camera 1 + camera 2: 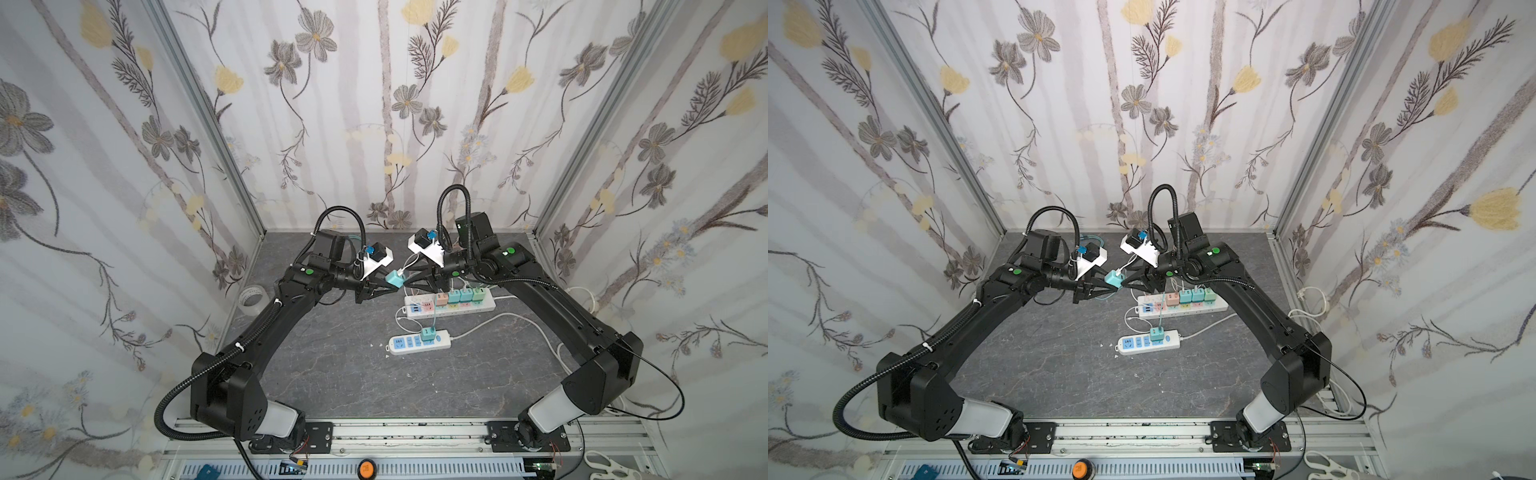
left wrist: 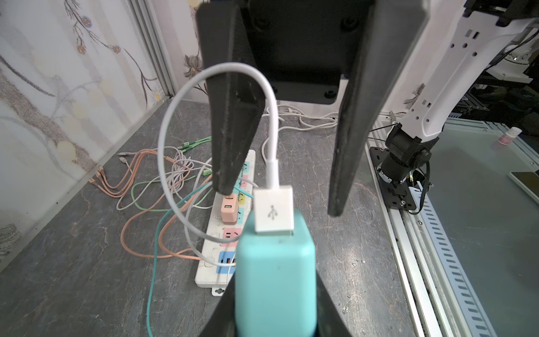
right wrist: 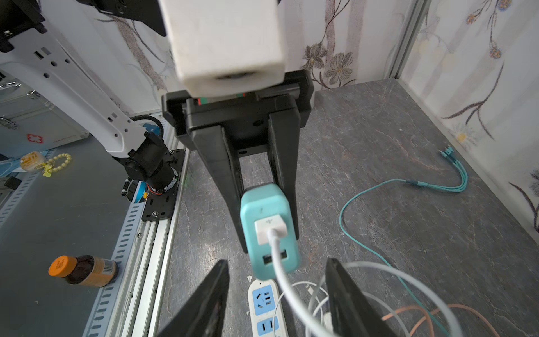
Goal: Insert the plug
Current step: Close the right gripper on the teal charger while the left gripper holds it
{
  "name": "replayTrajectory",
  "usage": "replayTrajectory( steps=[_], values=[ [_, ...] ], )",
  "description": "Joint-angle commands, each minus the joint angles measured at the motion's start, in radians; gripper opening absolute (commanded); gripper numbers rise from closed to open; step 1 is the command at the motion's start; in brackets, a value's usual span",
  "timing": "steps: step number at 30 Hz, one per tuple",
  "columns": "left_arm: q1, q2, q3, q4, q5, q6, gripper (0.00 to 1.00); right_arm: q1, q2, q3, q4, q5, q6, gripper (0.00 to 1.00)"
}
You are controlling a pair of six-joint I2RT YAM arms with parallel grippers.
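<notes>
A teal charger adapter point(image 2: 275, 262) is held above the table, with my left gripper point(image 2: 275, 294) shut on its sides. The white USB plug point(image 2: 273, 211) sits in one of the adapter's two ports point(image 3: 269, 230); the port beside it point(image 3: 275, 258) is empty. Its white cable point(image 3: 287, 286) loops away towards the table. My right gripper point(image 3: 277, 262) faces the adapter point(image 1: 395, 279) with its fingers apart, one on each side of the cable, gripping nothing. Both top views show the two grippers meeting nose to nose at mid-table, left gripper point(image 1: 384, 287) and right gripper point(image 1: 1126, 282).
A long white power strip point(image 1: 486, 305) carrying pink and teal adapters lies under my right arm. A shorter strip with blue sockets point(image 1: 442, 343) lies nearer the front. Loose orange, green and white cables point(image 2: 140, 204) spread behind. A tape roll point(image 1: 253, 300) sits by the left wall.
</notes>
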Motion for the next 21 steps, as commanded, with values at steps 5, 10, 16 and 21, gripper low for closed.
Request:
replayTrajectory(
  steps=[5, 10, 16, 21],
  values=[
    [-0.002, 0.014, 0.049, -0.055, 0.058, 0.107, 0.0, 0.012, 0.035, 0.087, -0.144, -0.013, -0.145, 0.56],
    [-0.01, 0.011, 0.047, -0.066, 0.072, 0.129, 0.0, 0.016, 0.056, 0.113, -0.139, -0.038, -0.154, 0.53],
    [-0.01, 0.014, 0.045, -0.07, 0.091, 0.14, 0.0, 0.025, 0.106, 0.195, -0.229, -0.055, -0.2, 0.5],
    [-0.011, 0.017, 0.045, -0.053, 0.051, 0.144, 0.0, 0.034, 0.122, 0.237, -0.28, -0.079, -0.215, 0.44]
  ],
)
